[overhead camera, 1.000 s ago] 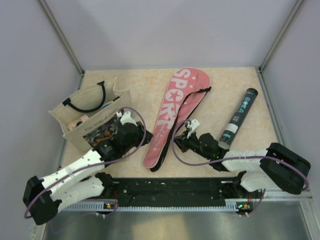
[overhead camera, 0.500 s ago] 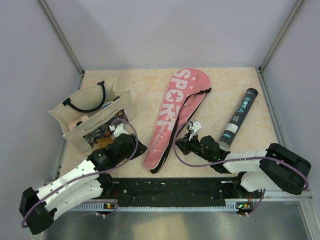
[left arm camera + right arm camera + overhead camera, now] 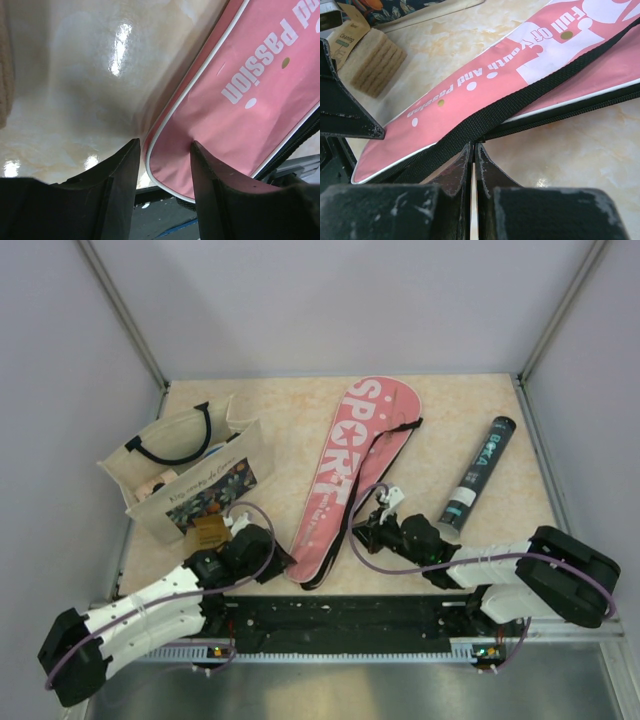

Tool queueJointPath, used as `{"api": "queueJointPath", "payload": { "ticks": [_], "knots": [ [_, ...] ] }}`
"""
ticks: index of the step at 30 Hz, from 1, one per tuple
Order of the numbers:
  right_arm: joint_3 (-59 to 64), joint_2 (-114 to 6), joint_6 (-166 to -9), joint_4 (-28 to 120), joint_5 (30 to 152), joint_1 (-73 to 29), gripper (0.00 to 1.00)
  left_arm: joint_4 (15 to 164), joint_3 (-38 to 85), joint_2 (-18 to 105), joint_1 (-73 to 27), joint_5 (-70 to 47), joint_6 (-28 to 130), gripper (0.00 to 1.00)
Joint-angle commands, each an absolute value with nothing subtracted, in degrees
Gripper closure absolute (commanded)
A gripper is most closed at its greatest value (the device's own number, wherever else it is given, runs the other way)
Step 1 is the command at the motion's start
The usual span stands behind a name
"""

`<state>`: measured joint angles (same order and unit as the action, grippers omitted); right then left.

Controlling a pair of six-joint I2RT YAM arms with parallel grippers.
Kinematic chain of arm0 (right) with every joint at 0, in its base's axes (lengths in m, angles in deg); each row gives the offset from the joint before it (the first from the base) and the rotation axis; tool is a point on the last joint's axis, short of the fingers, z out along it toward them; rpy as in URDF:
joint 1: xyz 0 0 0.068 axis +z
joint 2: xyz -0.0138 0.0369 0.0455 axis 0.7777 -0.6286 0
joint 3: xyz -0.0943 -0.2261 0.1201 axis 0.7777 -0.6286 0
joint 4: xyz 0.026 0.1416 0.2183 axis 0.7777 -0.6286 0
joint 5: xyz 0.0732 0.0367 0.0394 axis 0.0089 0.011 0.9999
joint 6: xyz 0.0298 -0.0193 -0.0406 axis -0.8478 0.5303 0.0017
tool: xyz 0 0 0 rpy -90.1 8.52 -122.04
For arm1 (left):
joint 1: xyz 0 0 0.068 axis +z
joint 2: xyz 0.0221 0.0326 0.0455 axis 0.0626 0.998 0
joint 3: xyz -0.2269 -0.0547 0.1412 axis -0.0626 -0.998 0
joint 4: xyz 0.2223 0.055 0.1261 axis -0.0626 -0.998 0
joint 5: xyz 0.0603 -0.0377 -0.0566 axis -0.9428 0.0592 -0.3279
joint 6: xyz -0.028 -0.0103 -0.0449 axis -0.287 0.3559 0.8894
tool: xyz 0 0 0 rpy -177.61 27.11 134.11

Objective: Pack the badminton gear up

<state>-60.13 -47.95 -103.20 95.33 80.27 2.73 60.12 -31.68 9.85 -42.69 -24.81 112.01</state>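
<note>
The pink "SPORT" cover (image 3: 345,455) lies lengthwise mid-table, its black strap (image 3: 530,95) running along it. My left gripper (image 3: 270,558) is open at the cover's narrow near end. In the left wrist view (image 3: 162,155) the white-piped left edge of the cover (image 3: 240,115) sits between the jaws. My right gripper (image 3: 362,532) is shut at the cover's right zipper edge (image 3: 474,145), where it seems to pinch the zipper pull. The black tube (image 3: 478,472) lies to the right. The rackets and the shuttlecock are out of sight.
A beige tote bag (image 3: 185,475) with black handles stands at the left. A small brown pack of pads (image 3: 208,533) lies in front of it and also shows in the right wrist view (image 3: 370,60). Walls enclose the table.
My left arm has pulled back from the tote bag toward the near edge, to the cover's narrow end. The brown pack now lies uncovered. The right gripper has hardly moved.
</note>
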Motion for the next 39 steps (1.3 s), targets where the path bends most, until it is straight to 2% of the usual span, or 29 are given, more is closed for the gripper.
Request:
{"api": "queueJointPath", "payload": {
  "ticks": [1,4,6,9,10,12,18,26,39],
  "knots": [
    [-60.82,-46.87,-105.02,99.09,81.76,3.53,1.00,63.36,-35.05,10.37,-43.52,-24.55,116.07,0.51],
    [-61.26,-47.13,-105.54,99.44,81.67,3.61,1.00,67.75,-36.89,11.25,-43.78,-24.10,117.30,0.56],
    [-61.61,-47.57,-105.63,99.62,81.85,3.53,1.00,71.53,-38.56,10.55,-44.05,-23.58,118.88,0.64],
    [-61.43,-49.06,-105.55,99.53,84.64,3.53,1.00,74.70,-39.89,8.79,-44.05,-23.49,120.99,0.82],
    [-61.00,-49.93,-105.37,99.53,86.14,3.61,1.00,74.71,-39.71,8.27,-44.05,-23.75,121.08,0.91],
    [-60.21,-51.52,-105.28,99.45,89.04,4.14,1.00,74.27,-39.36,7.04,-44.13,-25.15,121.43,1.00],
    [-57.48,-53.46,-104.22,96.72,91.08,9.14,1.00,72.25,-37.87,3.34,-44.05,-30.33,122.32,1.00],
    [-57.21,-50.29,-103.96,93.73,92.04,12.14,1.00,70.75,-36.46,3.69,-44.05,-33.86,123.28,1.00],
    [-55.37,-55.82,-107.74,102.26,90.82,22.24,1.00,71.46,-34.88,3.08,-44.05,-35.53,127.15,1.00]
  ]
}}
